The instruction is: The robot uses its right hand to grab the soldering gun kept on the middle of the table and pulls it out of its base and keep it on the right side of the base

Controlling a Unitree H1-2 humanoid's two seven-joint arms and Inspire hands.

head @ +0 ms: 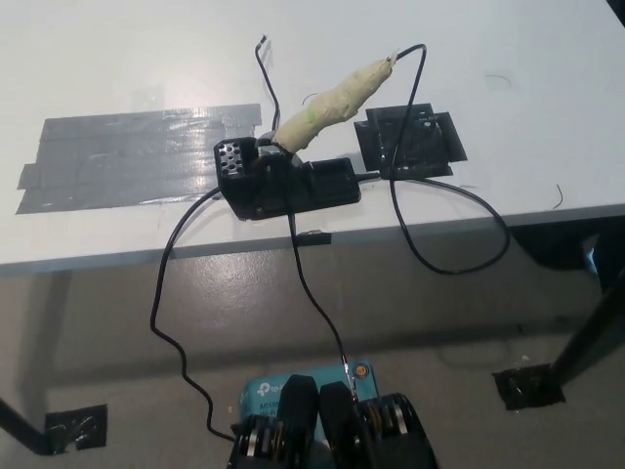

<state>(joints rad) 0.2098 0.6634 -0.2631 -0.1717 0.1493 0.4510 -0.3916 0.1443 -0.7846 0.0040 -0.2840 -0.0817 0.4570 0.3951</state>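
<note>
No robot hand is seen, so neither's state can be told. The soldering gun [332, 103] sits in its base [283, 181] mid-desk [117, 59], its long axis slanting from the base toward the far right.

Table [117, 59]: smooth white top, matt, faintly scuffed. Tape patch [137, 156]: grey strips, slightly glossy, wrinkled at the edges. Second tape patch [410, 142]: black, creased, dull sheen. Base [288, 186]: black plastic, semi-gloss, with a perforated insert. Soldering gun [332, 103]: handle wrapped in pale, rough, matt tape. Cables [454, 244]: thin, black, smooth sheathing. Floor [469, 322]: grey, matt.
</note>
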